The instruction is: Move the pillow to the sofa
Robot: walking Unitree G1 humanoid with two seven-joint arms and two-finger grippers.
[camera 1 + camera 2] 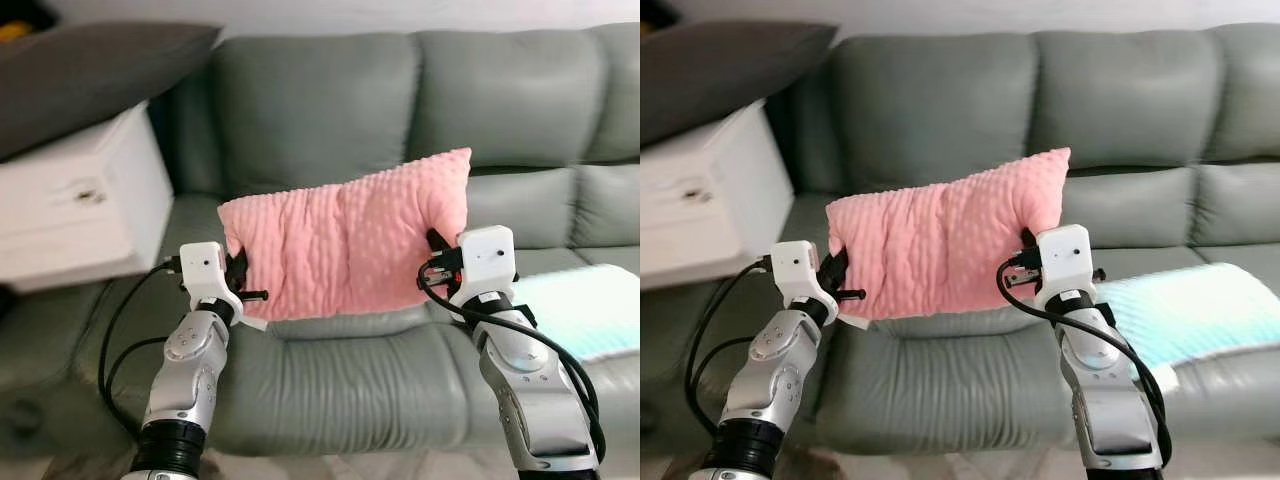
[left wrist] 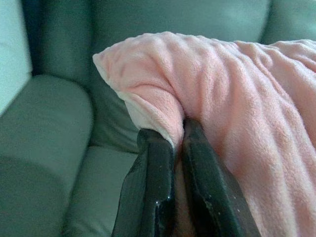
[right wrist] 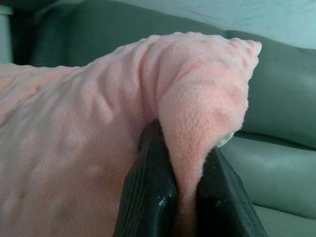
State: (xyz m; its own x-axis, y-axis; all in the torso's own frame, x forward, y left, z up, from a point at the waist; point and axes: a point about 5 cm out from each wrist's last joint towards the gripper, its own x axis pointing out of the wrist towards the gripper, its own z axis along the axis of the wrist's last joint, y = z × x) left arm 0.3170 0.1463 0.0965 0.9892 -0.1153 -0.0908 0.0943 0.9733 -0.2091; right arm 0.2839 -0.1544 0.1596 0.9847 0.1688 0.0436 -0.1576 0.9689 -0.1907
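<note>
Pillow (image 1: 350, 245), one, pink and dotted, hangs stretched in the air in front of the sofa (image 1: 400, 100), above the seat cushions and not touching them. Two grippers hold it, one at each end. The left gripper (image 2: 177, 140) has its two black fingers pinched together on a fold of the pillow's corner, and the right gripper (image 3: 185, 163) is clamped the same way on the other corner. One white cabinet (image 1: 80, 205) stands beside the sofa's left arm, with one dark grey cushion (image 1: 90, 70) lying on it. One pale blue-green mat (image 1: 585, 305) lies on the sofa seat, right of the pillow.
</note>
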